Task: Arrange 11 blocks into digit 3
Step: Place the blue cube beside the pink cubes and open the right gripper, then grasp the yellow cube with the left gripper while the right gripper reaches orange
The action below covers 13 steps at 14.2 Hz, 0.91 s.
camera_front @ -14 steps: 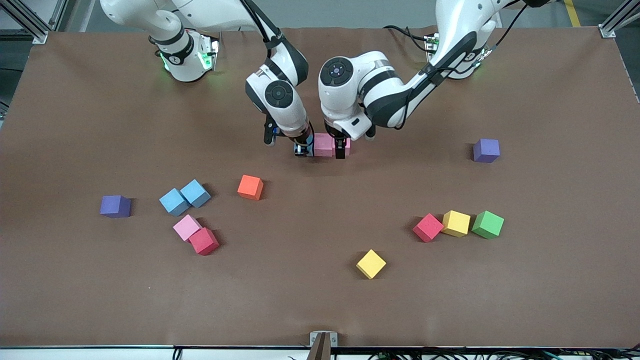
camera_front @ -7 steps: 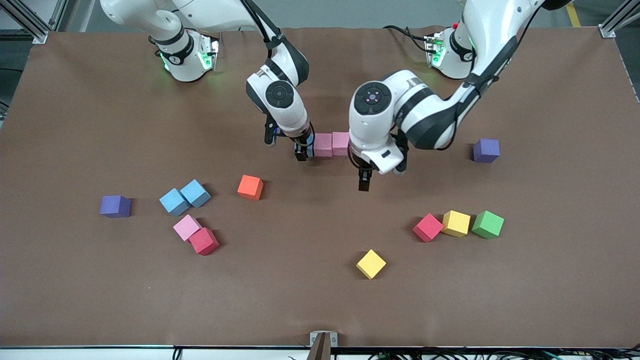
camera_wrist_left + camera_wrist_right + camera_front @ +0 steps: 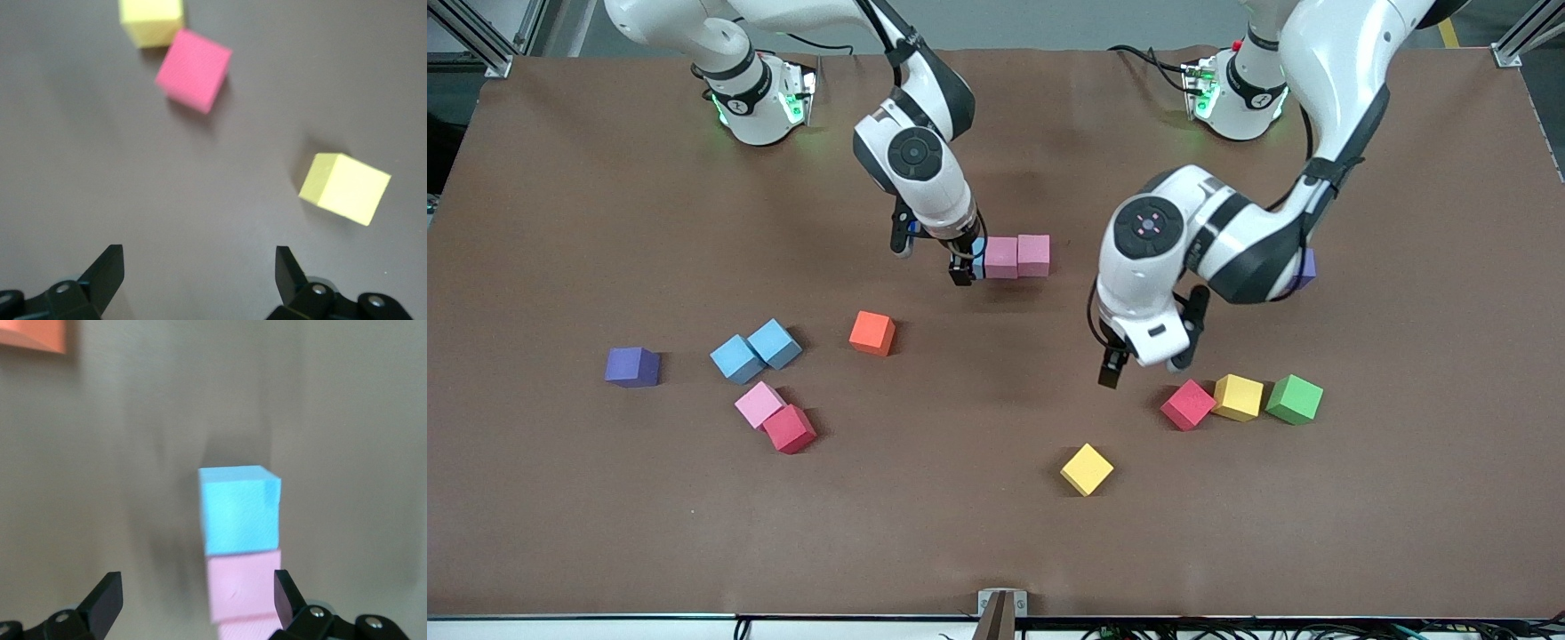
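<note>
A short row of blocks lies mid-table: a light blue block (image 3: 978, 250) (image 3: 239, 510), then two pink blocks (image 3: 1001, 257) (image 3: 1034, 254) touching it. My right gripper (image 3: 966, 263) (image 3: 198, 600) hangs open just over the light blue end, holding nothing. My left gripper (image 3: 1110, 363) (image 3: 199, 273) is open and empty above bare table beside a red block (image 3: 1188, 404) (image 3: 194, 70). That red block touches a yellow block (image 3: 1238, 396) (image 3: 151, 20), with a green block (image 3: 1294, 398) beside it. A lone yellow block (image 3: 1087, 468) (image 3: 345, 188) lies nearer the front camera.
Toward the right arm's end lie an orange block (image 3: 871, 332), two light blue blocks (image 3: 737, 359) (image 3: 775, 343), a pink block (image 3: 759, 404) touching a red one (image 3: 790, 428), and a purple cube (image 3: 632, 366). Another purple cube (image 3: 1306, 267) peeks from under the left arm.
The left gripper left the pink blocks and swung toward the front camera, near the red block. The right gripper opened, let go of the light blue block and lifted slightly.
</note>
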Available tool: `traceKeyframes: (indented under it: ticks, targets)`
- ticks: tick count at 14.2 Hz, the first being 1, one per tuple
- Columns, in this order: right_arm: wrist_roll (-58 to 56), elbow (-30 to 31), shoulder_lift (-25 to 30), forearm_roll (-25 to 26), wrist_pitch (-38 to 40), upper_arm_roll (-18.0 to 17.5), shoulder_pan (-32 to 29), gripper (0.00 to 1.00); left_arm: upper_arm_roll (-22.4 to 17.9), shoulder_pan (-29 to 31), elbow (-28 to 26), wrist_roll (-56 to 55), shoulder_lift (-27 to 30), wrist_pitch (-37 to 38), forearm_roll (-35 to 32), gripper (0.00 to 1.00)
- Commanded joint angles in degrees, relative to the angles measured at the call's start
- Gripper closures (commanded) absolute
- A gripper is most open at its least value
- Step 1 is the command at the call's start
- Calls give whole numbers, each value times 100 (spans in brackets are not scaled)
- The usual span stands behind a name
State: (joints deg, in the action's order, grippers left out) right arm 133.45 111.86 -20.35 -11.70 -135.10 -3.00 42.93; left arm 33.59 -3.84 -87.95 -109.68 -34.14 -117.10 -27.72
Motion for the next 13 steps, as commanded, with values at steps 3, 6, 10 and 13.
traceKeyframes:
  ticks: [3, 6, 10, 13]
  targets:
    - [-528, -392, 278, 473, 300, -26, -1022, 0, -204, -99, 1463, 1982, -1093, 83, -23, 0]
    - [-2235, -428, 242, 1518, 266, -26, -1680, 0, -520, -239, 2060, 2775, -1672, -406, -14, 0]
    - [-3972, -375, 172, 1451, 248, -43, -2174, 0, -529, -258, 2510, 2785, -2324, -1436, -5, 0]
    - [-5395, -261, 145, 1443, 283, -43, -2184, 0, -529, -293, 2573, 2777, -2553, -1911, -5, 0]
